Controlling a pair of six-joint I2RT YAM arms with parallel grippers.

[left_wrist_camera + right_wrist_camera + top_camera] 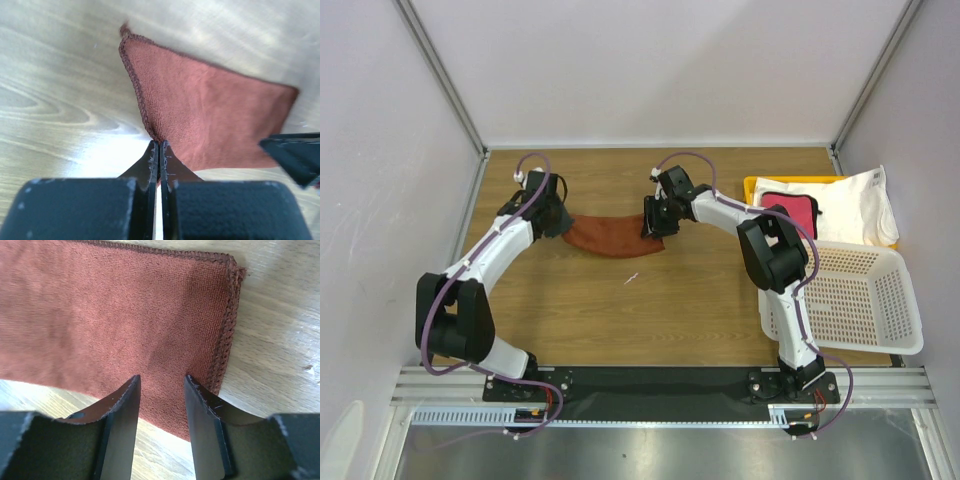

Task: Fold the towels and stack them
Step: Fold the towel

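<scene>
Along the bottom edge of the top view sat both arm bases. At lower right, the white perforated basket stood on the worktop.

Mid-frame, the reddish-brown towel hung as a sagging strip between the two tools.
- Left tool: fingers pressed together on the towel's hemmed corner.
- Right tool: fingers a moderate gap apart, straddling the opposite end near its hem. Cloth lay beneath them, not pinched as far as seen.

Upper right: the yellow tray carried the magenta-pink towel, with the white towel bunched partly over the tray.

Judged step: taking one end of the brown towel ahead of a fold. The next move needs the right tool to open and leave its end. The left tool alone should then carry its end over toward the right.
</scene>
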